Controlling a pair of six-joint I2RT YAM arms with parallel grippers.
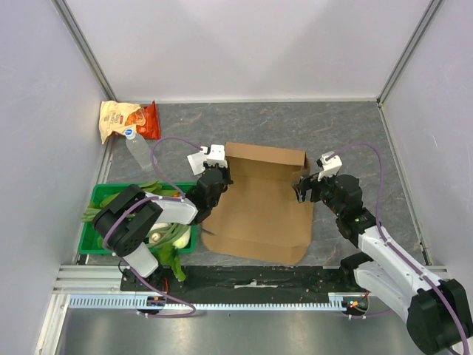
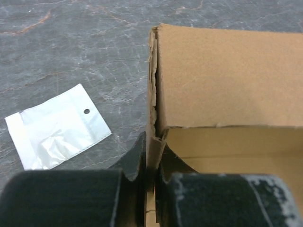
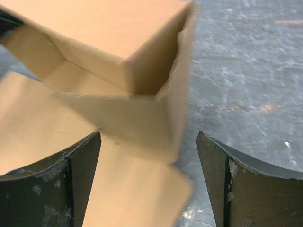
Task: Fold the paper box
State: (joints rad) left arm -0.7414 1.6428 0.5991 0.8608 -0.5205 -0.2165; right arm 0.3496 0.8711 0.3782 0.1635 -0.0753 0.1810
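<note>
Paper box point(image 1: 259, 207), plain brown corrugated cardboard: your left gripper point(image 2: 151, 144) pinches its left wall; your right gripper point(image 3: 147, 139), spread, straddles its right wall. A 1-sided pull may skew it.

Both arms reached inward, one at each side of the box point(image 1: 259, 214).
The left arm point(image 1: 159, 211) bent in from the near left, and the left gripper point(image 2: 150, 158) was pinched on the left wall. The right arm point(image 1: 380, 248) stretched in from the near right, and the right gripper point(image 3: 148, 151) was spread wide about the right wall.
</note>
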